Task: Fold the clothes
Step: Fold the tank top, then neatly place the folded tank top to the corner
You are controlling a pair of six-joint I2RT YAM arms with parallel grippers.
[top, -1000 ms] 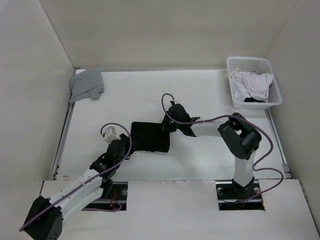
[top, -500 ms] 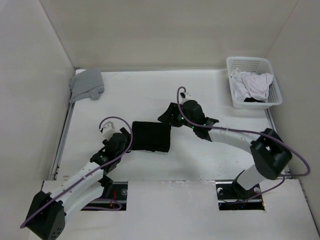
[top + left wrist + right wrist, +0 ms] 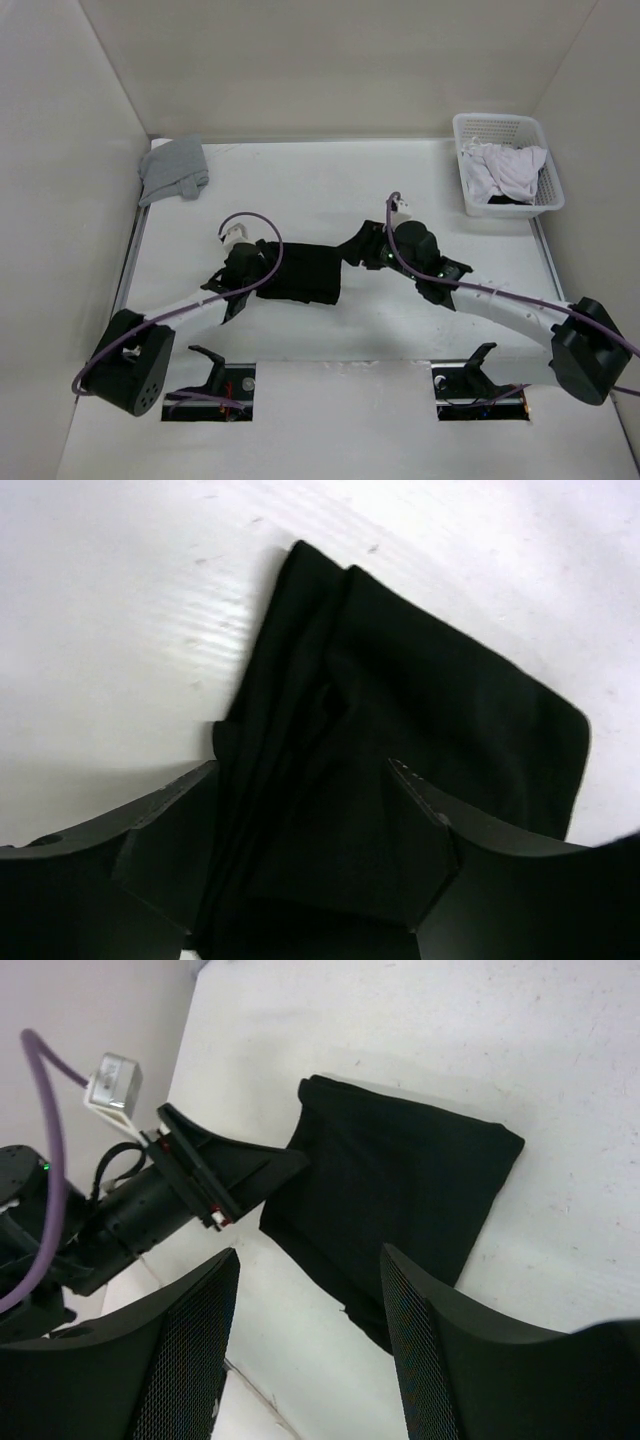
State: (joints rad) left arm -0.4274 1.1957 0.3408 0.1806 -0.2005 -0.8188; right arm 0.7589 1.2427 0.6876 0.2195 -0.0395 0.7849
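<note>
Lying flat on the white desk (image 3: 300, 190), item one: black tank top (image 3: 300, 272), folded to a compact, roughly rectangular packet, long axis running left to right. Left gripper (image 3: 262, 268) at the tank top's left end, jaws apart and straddling that end; in the left wrist view the fabric runs between the two fingers (image 3: 165, 850), nothing clamped. Right gripper (image 3: 355, 245) raised well above the desk, clear of the tank top, jaws spread wide, holding nothing; its wrist view shows most of the packet lying beyond the fingertips (image 3: 215, 1280). Fabric: matte black, soft; several stacked layers show as parallel folds along the left end, right end a smooth rounded edge, corners fairly square. Edges and room: bare desk on all sides of the tank top, widest on the right side of it; both arms reach in from the near edge, one on each side of it. Grey garment (image 3: 172, 168), bunched, well apart from the tank top at the far left corner against the wall. White basket (image 3: 462, 160), well apart from the tank top at the far right, holding a crumpled white garment (image 3: 510, 168).
</note>
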